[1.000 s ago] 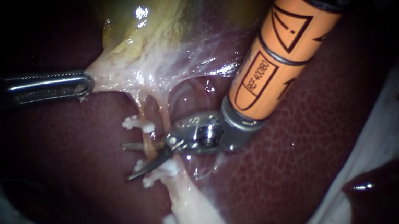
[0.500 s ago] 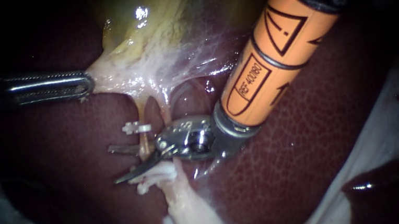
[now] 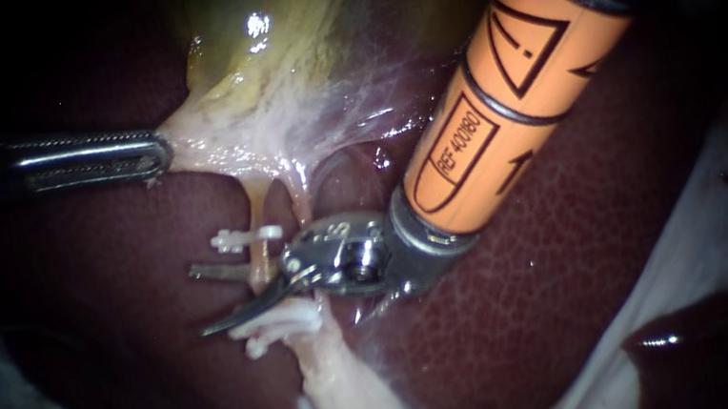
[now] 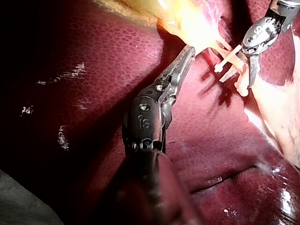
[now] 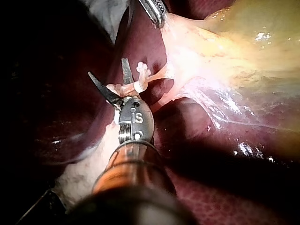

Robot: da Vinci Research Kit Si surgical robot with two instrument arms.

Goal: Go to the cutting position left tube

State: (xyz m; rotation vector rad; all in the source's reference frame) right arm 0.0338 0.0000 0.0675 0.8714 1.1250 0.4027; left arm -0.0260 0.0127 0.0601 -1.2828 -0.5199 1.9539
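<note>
Liver (image 3: 583, 249): dark red, pebbled surface, fills most of the endoscope view.

Gallbladder (image 3: 292, 42): yellow-green, glistening, at top centre. Narrows to pale webby tissue that fans down toward the tubes.

White cloth (image 3: 721, 209): along lower R edge, beside the liver.

R instrument (image 3: 205, 301): orange-sleeved shaft comes in from upper R, metal wrist lying over the liver. Tip = two thin curved blades pointing L. Blades apart, clear gap, nothing gripped. R wrist view agrees: blades (image 5: 108, 68) splayed.

L instrument (image 3: 159, 155): shaft comes in level from L, long serrated jaws. Jaws clamped onto the pale edge of the gallbladder, tissue drawn to a point at the tip. L wrist view: same jaws (image 4: 190, 49) closed on bright yellow-white tissue, R instrument (image 4: 255, 37) ahead and to one side.

Pale tissue strip (image 3: 355, 399): runs from below the blades to the bottom edge.

Left tube (image 3: 254, 206): thin, yellowish, drops from the webby tissue and passes down through the gap betw. the open blades. Can't tell if either blade touches it.

Right tube (image 3: 298, 200): just beside it, pale, runs down to the R instrument's wrist.

Upper clip (image 3: 239, 239): white, across the left tube just above the upper blade.

Lower clips (image 3: 280, 321): white, clustered just under the lower blade. Count unclear.
</note>
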